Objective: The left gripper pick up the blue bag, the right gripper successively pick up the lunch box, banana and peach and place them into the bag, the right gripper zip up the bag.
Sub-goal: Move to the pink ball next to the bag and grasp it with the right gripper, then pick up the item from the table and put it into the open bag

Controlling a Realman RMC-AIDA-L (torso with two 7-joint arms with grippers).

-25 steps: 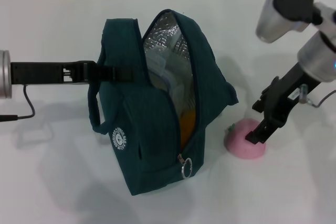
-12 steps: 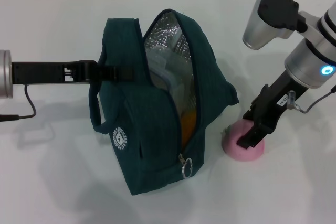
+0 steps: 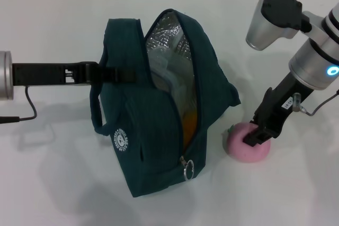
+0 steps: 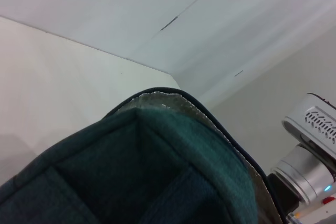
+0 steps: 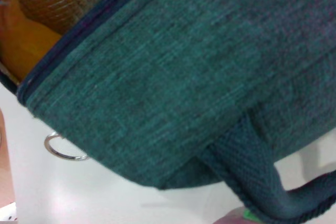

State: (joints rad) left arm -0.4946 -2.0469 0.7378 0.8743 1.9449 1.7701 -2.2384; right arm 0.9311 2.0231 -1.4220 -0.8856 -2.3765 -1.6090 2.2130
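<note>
White desk (image 3: 63, 194): peach step in hand, bag held open.
At frame centre the bag (image 3: 153, 146) stands unzipped, its strap pinched in the left pincer (image 3: 108, 73); something yellow shows inside. Lower right, the right pincer (image 3: 257, 137) sits down on the peach (image 3: 238, 149), apparently closing on it, though I cannot tell its grip. Next: a firm hold, lift, carry over the opening. Only the right wrist view shows the zipper ring (image 5: 63, 148) close up; the left wrist view shows the bag's foil-lined rim.
</note>
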